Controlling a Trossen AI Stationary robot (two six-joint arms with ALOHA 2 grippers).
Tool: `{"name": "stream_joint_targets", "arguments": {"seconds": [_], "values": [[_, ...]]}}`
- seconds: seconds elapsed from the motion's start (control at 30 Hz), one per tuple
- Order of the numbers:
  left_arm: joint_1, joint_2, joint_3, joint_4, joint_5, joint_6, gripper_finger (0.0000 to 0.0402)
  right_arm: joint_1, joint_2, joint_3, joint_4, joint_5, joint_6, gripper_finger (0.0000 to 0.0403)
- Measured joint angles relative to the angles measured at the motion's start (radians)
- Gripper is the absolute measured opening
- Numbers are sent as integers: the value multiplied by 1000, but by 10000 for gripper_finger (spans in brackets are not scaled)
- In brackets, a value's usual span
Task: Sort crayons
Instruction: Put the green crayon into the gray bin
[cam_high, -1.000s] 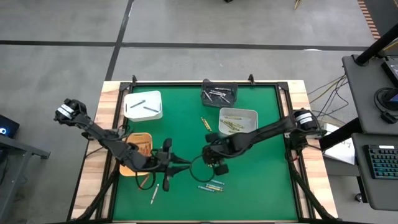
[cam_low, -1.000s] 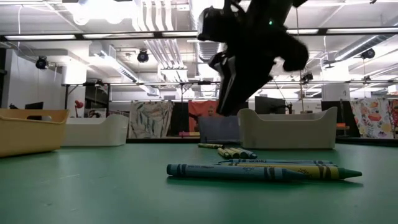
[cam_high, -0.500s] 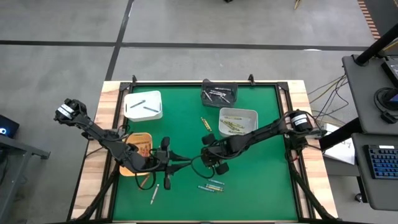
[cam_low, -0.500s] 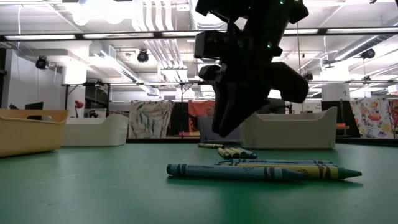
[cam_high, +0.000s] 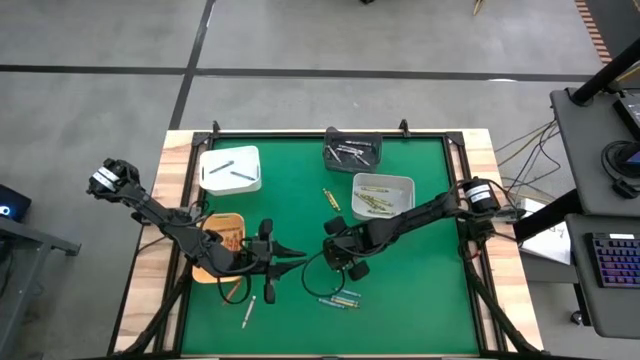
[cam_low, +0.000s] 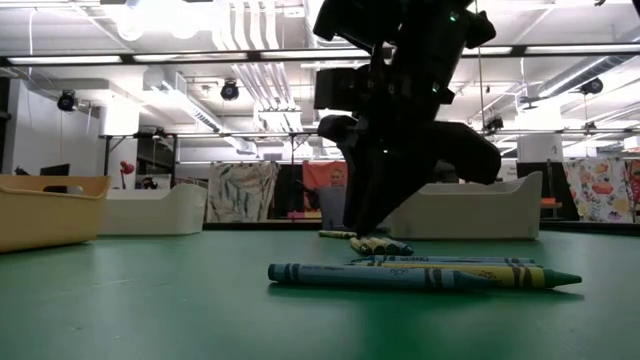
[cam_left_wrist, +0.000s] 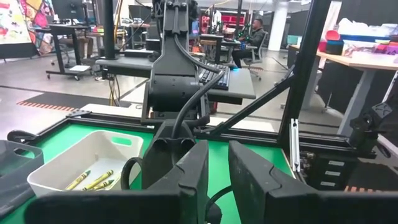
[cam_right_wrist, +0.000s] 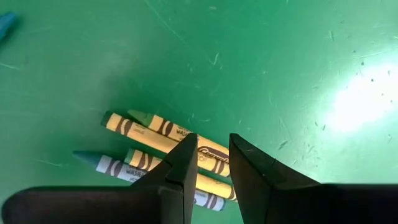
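The right tool is poised low over a small cluster of crayons near the middle of the green surface, its fingers set slightly apart with a narrow gap and nothing pinched between them. In its wrist view, 3 yellow crayons and 1 blue one lie side by side, nearly touching, just ahead of the fingertips. For a clean pick, 1 yellow crayon should be straddled across its width, with the jaws turned square to its length so that the neighbours are not dragged along; the gap may need widening before descent. Further crayons lie on the surface nearer the front edge. The pale bin holding yellow crayons is judged the likely destination. The left tool waits beside the orange tray, fingers close together with a slim gap, holding nothing
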Motion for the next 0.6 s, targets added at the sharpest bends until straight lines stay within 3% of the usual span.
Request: {"name": "stream_joint_targets", "arguments": {"seconds": [0.6], "values": [[0, 0, 0, -2, 5, 0, 45, -13, 0, -3, 0, -4, -96, 82]]}}
